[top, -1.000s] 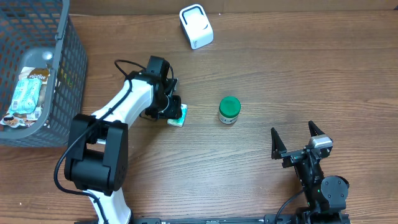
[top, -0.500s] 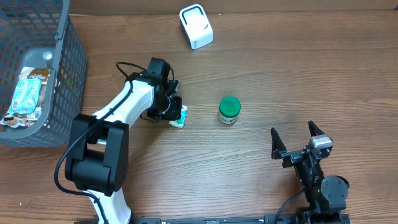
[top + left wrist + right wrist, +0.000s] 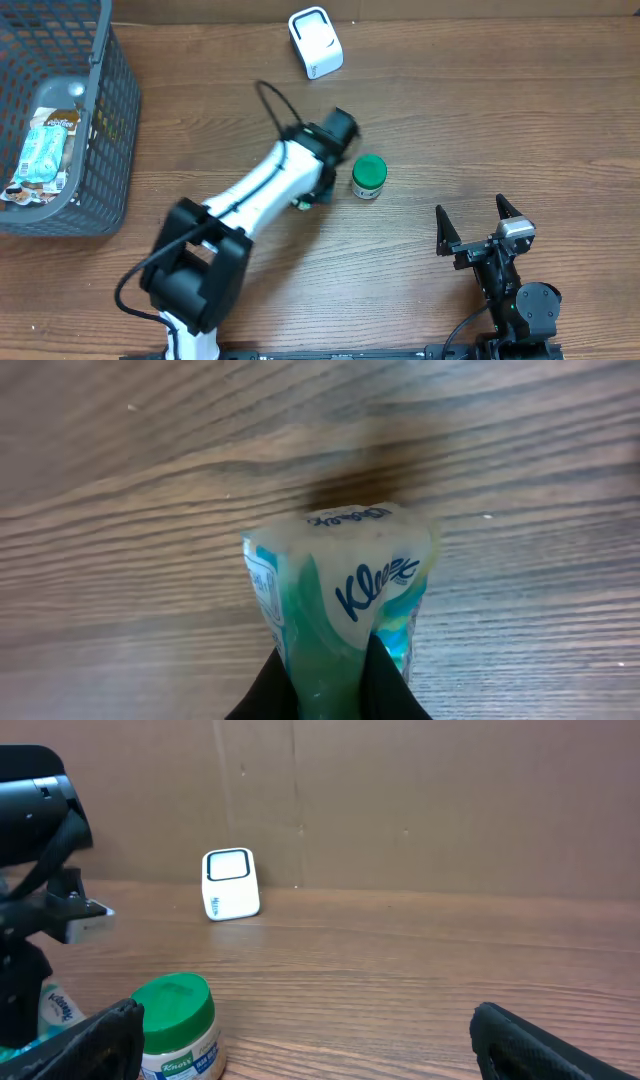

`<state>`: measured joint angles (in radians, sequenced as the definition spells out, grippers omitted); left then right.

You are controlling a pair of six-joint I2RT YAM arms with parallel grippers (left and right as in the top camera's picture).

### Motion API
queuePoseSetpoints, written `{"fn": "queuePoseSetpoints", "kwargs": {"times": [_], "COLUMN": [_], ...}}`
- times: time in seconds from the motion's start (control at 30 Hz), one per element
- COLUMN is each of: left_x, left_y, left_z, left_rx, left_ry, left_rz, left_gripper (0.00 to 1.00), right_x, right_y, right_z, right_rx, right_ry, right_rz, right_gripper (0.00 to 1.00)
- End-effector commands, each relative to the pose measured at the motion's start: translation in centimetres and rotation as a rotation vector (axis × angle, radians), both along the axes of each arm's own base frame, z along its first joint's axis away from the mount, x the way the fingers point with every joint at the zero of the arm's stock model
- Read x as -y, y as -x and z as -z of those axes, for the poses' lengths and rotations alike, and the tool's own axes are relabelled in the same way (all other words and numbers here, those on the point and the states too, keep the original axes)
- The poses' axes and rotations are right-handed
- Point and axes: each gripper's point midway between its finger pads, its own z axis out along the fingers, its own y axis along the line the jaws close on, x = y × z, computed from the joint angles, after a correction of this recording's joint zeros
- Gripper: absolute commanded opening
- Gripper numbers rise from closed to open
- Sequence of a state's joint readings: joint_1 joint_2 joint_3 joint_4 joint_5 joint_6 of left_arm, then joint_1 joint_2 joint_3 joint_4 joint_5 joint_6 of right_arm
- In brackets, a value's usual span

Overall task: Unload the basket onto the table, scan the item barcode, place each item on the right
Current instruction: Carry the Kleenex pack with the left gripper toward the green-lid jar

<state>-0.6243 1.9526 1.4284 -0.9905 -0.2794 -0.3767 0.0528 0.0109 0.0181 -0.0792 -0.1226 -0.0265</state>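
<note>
The item is a green and white Kleenex tissue pack. My left gripper is shut on its lower end, and its dark shadow falls apart from it on the wood. From overhead only a sliver of the tissue pack shows under the left gripper, just left of a green-lidded jar. The white barcode scanner stands at the table's far edge. In the right wrist view the scanner faces forward and the tissue pack shows at lower left. My right gripper rests open near the front right.
A grey wire basket with packaged goods stands at the far left. The Knorr jar sits close beside the left arm's wrist. A brown cardboard wall backs the table.
My left gripper closed on the tissue pack and swung with it to the right, ending next to the jar. The right arm has not moved.
</note>
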Motion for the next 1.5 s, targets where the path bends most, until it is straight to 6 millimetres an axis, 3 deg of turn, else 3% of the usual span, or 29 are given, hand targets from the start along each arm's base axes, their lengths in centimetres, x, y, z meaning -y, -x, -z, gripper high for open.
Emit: {"fn": "queuePoseSetpoints", "kwargs": {"times": [0.0, 0.23, 0.5, 0.83, 1.47], "left_x": [-1.3, -0.7, -1.0, -0.7, 0.2], "left_y": [-0.9, 0.3, 1.3, 1.5, 0.9], "left_z": [-1.4, -1.1, 1.1, 2.0, 1.5], "left_rx": [0.170, 0.248, 0.248, 0.241, 0.253], "left_ry": [-0.171, -0.276, -0.280, -0.248, -0.206], "left_rz": [-0.047, 0.003, 0.012, 0.009, 0.002], "left_gripper": [0.05, 0.06, 0.06, 0.07, 0.35], "right_x": [0.2, 0.2, 0.2, 0.2, 0.2], "right_y": [-0.1, 0.0, -0.1, 0.0, -0.1], "right_z": [0.2, 0.2, 0.2, 0.2, 0.2], "right_rx": [0.004, 0.004, 0.004, 0.003, 0.004], "right_ry": [0.004, 0.004, 0.004, 0.004, 0.004], "right_rz": [0.012, 0.011, 0.012, 0.011, 0.012], "right_gripper": [1.00, 1.00, 1.00, 1.00, 1.00]}}
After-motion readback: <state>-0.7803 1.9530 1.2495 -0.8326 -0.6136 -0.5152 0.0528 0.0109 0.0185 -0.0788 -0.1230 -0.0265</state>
